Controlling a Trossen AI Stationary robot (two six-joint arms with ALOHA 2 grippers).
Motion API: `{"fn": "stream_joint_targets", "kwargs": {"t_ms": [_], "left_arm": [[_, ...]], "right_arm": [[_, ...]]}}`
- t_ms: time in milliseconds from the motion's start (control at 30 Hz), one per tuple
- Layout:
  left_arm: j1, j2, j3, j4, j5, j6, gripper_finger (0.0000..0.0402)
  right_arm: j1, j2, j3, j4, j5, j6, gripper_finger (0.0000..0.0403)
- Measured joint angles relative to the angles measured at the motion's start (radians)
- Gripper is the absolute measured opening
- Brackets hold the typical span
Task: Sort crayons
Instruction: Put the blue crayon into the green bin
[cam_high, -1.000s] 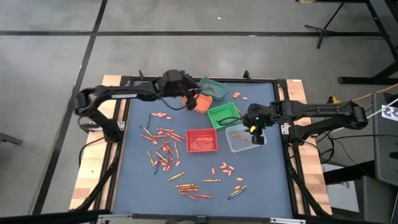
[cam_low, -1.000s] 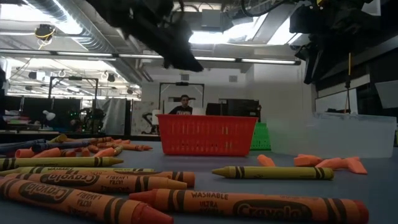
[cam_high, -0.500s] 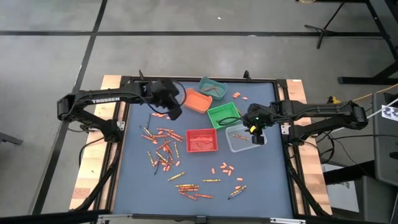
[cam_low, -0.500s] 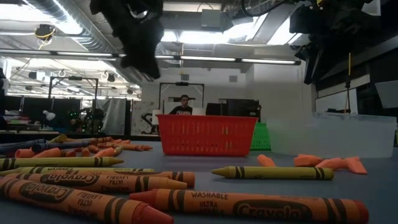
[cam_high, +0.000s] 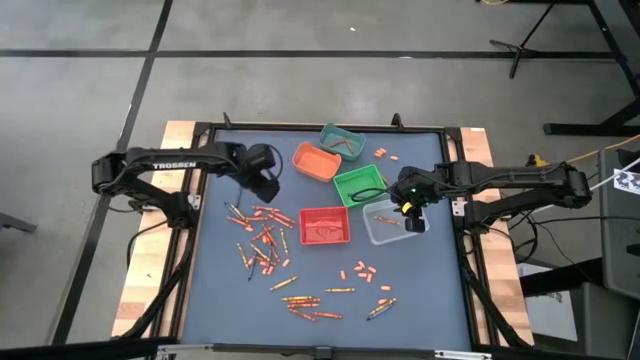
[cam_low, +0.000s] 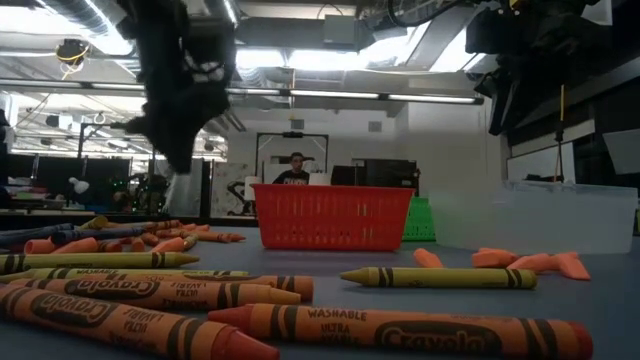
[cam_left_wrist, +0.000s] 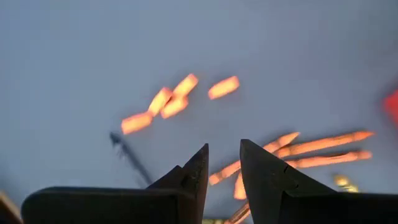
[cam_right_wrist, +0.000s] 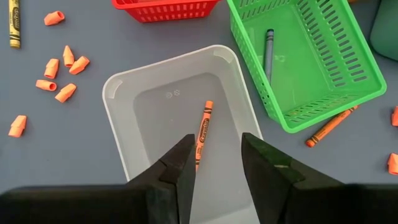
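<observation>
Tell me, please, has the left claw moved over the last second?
Yes. In the high view the left claw has left the orange bin and gone toward the table's left edge, now near the crayon pile.

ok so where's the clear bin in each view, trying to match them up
High view: the clear bin sits right of centre, under the right gripper.
Low view: far right, a pale translucent box.
Left wrist view: not in it.
Right wrist view: centre, holding one orange crayon, between that gripper's open fingers.
Shared landmark: the green bin beside it.
</observation>
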Motion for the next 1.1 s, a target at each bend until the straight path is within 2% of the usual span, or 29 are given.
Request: {"fn": "stream_joint_targets", "kwargs": {"t_ms": [667,900,1100], "left_arm": [[0.000,0.000,-0.261,0.036,-0.079,-0.235,0.0076],[0.000,-0.005,-0.346,0.165,-0.085,-0.241,0.0076],[0.000,-0.003,-0.352,0.170,-0.089,-0.241,0.0074]], "right_arm": [[0.000,0.000,0.000,0.000,0.001,0.000,0.0127],[0.000,0.000,0.000,0.000,0.001,0.000,0.0127],[0.000,0.000,0.000,0.000,0.002,0.000,0.0127]]}}
